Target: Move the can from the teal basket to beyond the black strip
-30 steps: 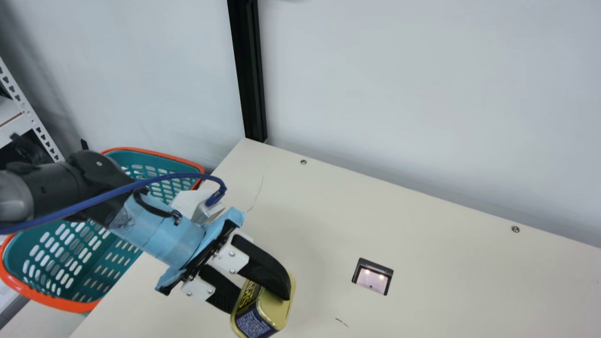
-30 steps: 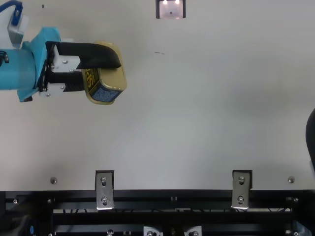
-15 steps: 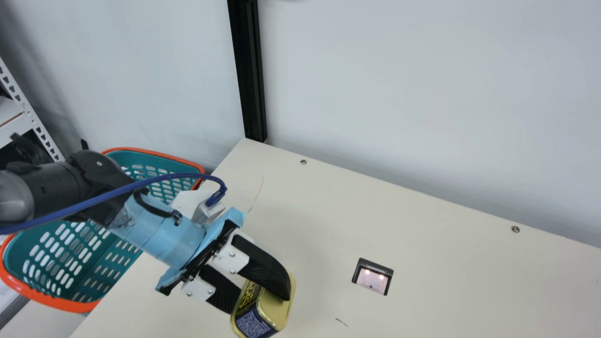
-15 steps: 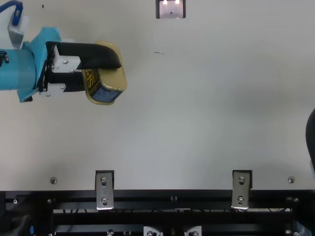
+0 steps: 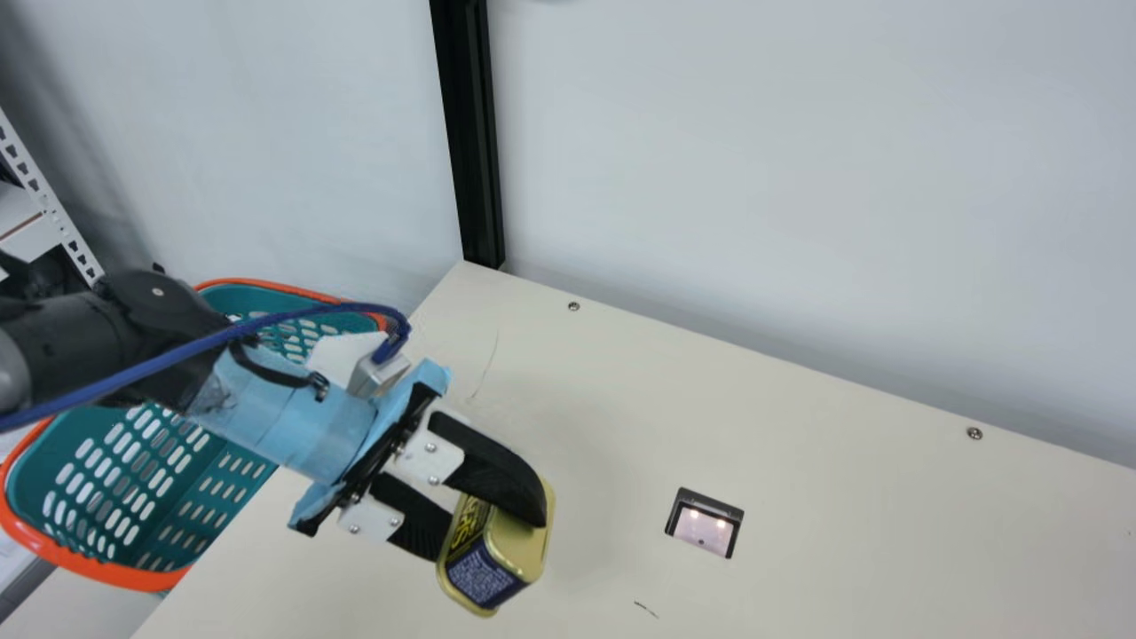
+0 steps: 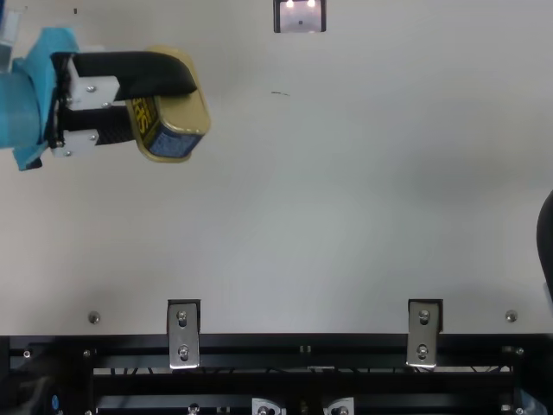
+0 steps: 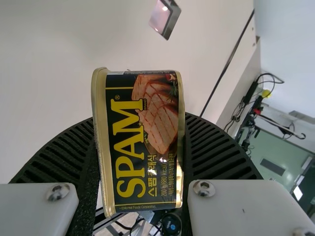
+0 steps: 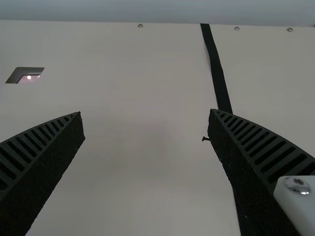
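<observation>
Clamping the gold-rimmed can (image 5: 515,552), the left gripper (image 5: 493,532) hangs well short of the black strip (image 8: 217,69), itself nearer the wide-spread right gripper (image 8: 145,114).

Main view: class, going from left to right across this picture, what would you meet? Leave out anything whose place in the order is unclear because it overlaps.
Basket → can → left screw → dark mark → table inset → right screw
</observation>
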Robot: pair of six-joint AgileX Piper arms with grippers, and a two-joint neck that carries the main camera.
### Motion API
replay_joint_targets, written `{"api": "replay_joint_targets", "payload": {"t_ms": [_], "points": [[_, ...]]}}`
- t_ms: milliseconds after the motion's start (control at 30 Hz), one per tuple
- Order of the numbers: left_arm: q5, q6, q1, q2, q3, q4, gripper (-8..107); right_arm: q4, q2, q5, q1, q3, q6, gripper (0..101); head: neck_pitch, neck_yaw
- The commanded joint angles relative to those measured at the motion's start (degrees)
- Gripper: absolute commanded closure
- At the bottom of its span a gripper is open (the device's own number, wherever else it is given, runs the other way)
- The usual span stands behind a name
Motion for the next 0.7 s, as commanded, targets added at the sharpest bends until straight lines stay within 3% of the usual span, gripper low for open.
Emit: {"api": "replay_joint_targets", "payload": {"t_ms": [0,667], "points": [[0.2,-0.3,0.7,-0.4,-0.2,-0.3,89,0.0,0.0,0.0,0.0,0.0,0.0,0,-1.8,0.8],[0.4,-0.5,1.6,-1.0,-0.2,-1.1,89,0.0,0.0,0.0,0.0,0.0,0.0,0,-1.8,0.8]]}}
